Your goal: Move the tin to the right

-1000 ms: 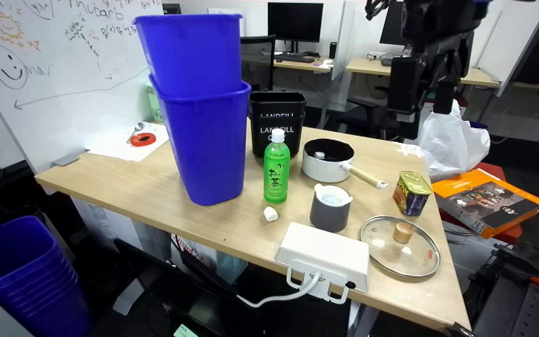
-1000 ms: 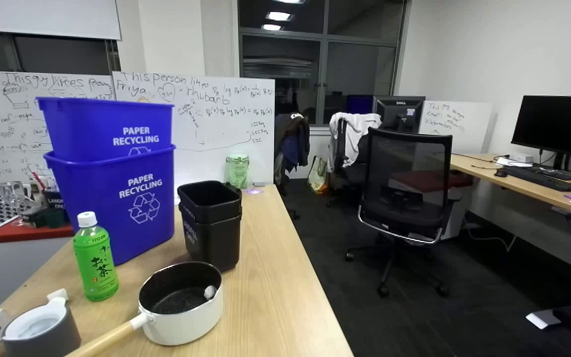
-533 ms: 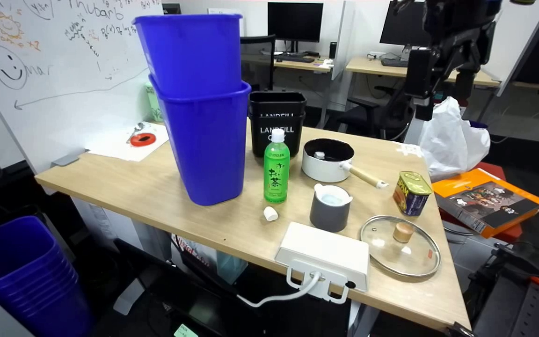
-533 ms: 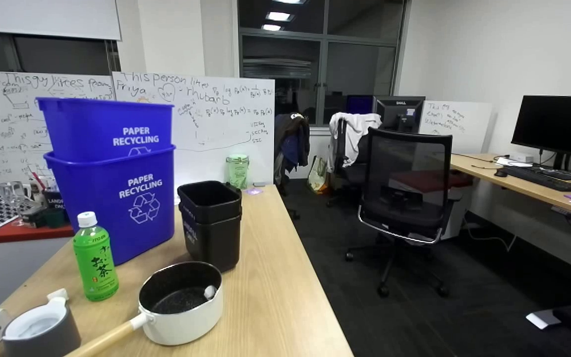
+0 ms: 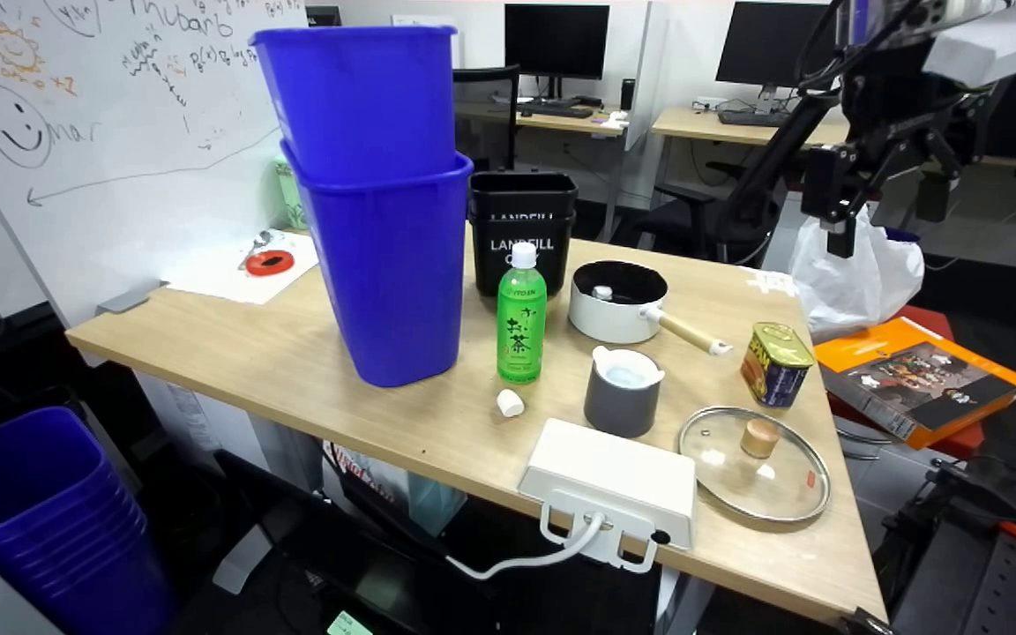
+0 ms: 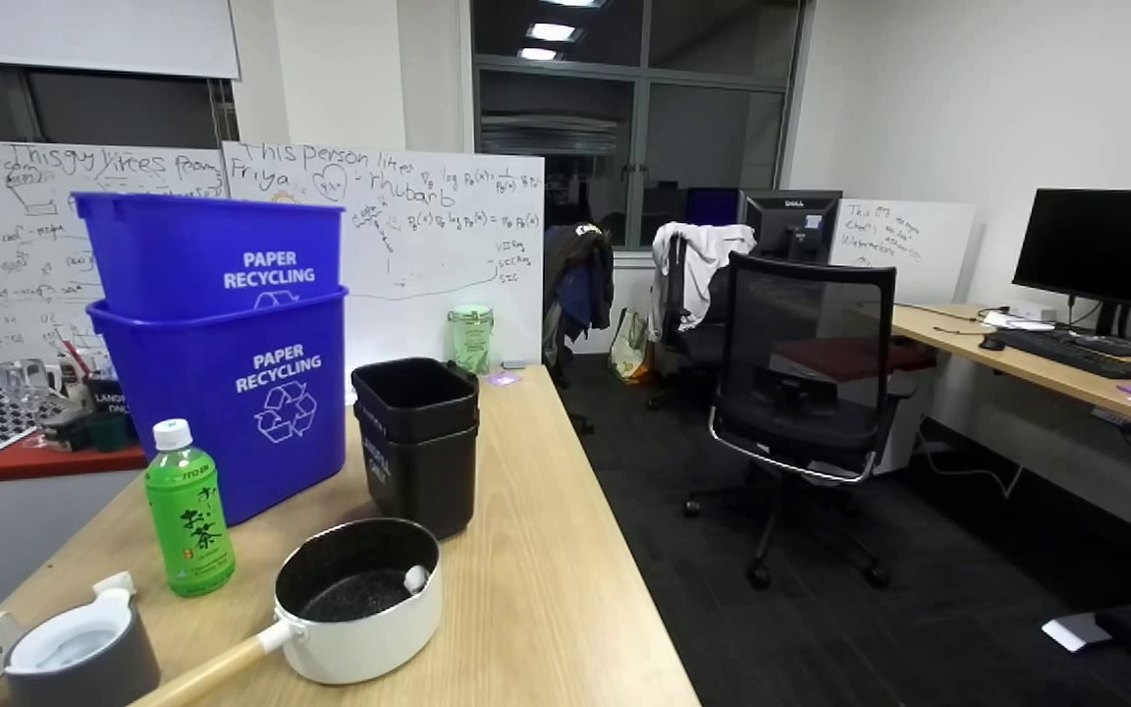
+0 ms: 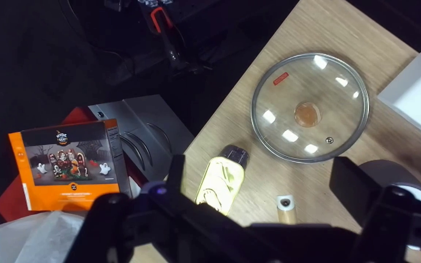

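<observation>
The tin (image 5: 777, 363) is a short box-shaped can with rounded corners, a yellow-green top and a dark blue, multicoloured label. It stands upright near the table's right edge in an exterior view. It also shows in the wrist view (image 7: 223, 180), just below the centre, its lower end partly covered by the gripper. My gripper (image 5: 889, 216) is open and empty, in the air above and to the right of the tin, apart from it. In the wrist view the gripper (image 7: 260, 168) has its fingers wide apart, with the tin below, nearer the left finger.
A glass lid (image 5: 755, 489) lies close beside the tin. A white saucepan (image 5: 607, 317) points its wooden handle toward the tin. A grey cup (image 5: 621, 401), a white power box (image 5: 609, 481) and a green bottle (image 5: 521, 331) stand farther left. An orange box (image 5: 922, 379) lies beyond the table edge.
My gripper has moved to the right in an exterior view, then slightly down, and more of the arm shows. It stays open. The tin and the other objects have not moved.
</observation>
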Robot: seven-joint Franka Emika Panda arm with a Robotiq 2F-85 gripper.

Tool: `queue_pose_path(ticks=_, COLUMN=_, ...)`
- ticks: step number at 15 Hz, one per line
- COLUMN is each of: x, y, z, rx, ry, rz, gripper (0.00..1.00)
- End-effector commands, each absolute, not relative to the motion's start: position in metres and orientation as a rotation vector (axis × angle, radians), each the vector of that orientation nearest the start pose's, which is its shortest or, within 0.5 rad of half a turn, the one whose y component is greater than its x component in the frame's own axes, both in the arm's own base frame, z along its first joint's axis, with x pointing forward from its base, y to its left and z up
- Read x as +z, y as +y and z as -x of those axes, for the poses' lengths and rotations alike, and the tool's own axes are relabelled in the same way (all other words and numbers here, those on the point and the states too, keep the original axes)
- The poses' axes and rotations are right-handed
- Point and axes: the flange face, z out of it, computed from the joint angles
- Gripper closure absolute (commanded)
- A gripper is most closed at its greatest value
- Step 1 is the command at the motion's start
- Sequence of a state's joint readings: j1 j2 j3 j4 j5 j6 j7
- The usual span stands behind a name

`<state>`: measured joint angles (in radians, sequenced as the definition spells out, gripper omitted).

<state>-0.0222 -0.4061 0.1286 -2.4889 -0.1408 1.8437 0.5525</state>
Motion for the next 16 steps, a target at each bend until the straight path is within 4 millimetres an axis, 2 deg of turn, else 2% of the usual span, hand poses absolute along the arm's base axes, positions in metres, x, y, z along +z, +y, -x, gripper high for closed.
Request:
queue_pose_path(ticks=1, x=0.416, y=0.030, z=-0.386, rx=0.289, ry=0.690, rz=3.306, gripper=0.00)
queue_pose_path(ticks=4, x=0.418, y=0.030, z=-0.385, rx=0.279, ry=0.695, rz=3.305, gripper=0.00)
queue_pose_path(ticks=8, x=0.399, y=0.011, z=-0.386, rx=0.221, ry=0.933, rz=3.231, gripper=0.00)
queue_pose_path(ticks=11, x=0.372, y=-0.008, z=-0.387, rx=0.126, ry=1.084, rz=3.154, gripper=0.00)
queue_pose_path(ticks=16, x=0.320, y=-0.046, z=-0.383, rx=0.139, ry=1.393, rz=2.979, gripper=0.00)
